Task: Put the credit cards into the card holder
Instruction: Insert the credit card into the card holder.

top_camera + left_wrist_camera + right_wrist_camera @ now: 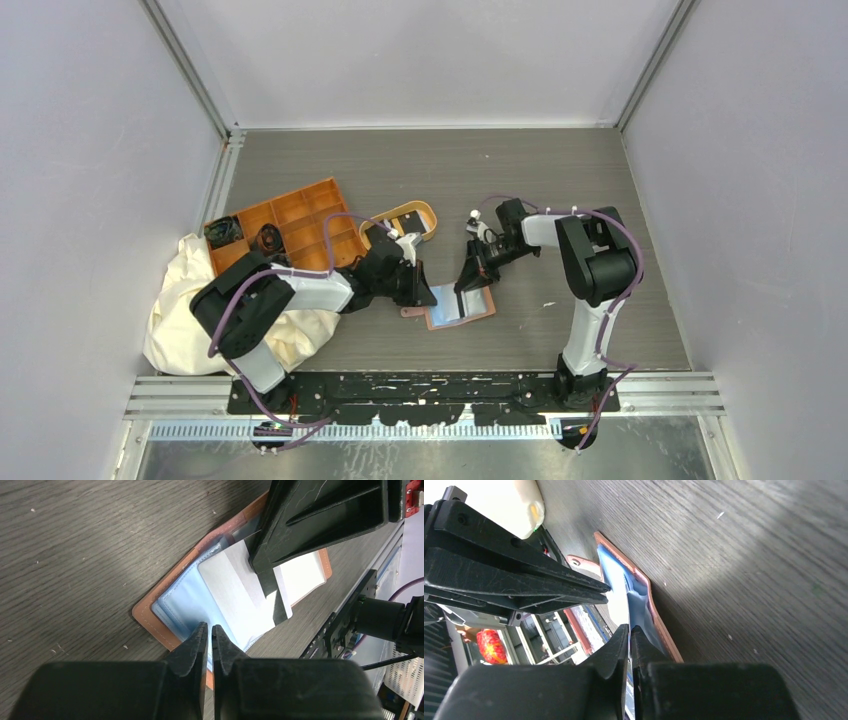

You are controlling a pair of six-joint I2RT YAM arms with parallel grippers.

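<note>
The card holder (462, 305) lies open on the table, pinkish-brown rim with bluish pockets facing up, and also shows in the left wrist view (180, 600). My left gripper (424, 293) is at its left edge, jaws nearly closed, empty, just above the blue pocket layer (210, 629). My right gripper (466, 282) is shut on a credit card (235, 592), white-grey with a black stripe across it. It holds the card tilted, its lower edge at the wallet's pocket. In the right wrist view the gripper (629, 629) pinches the card edge-on above the wallet (641, 592). Another black card (411, 222) lies in the oval tray.
An oval tan-rimmed tray (433, 213) sits behind the wallet. An orange compartment tray (295, 222) with small dark items stands at the back left. A cream cloth (185, 305) lies under the left arm. Grey walls close in three sides.
</note>
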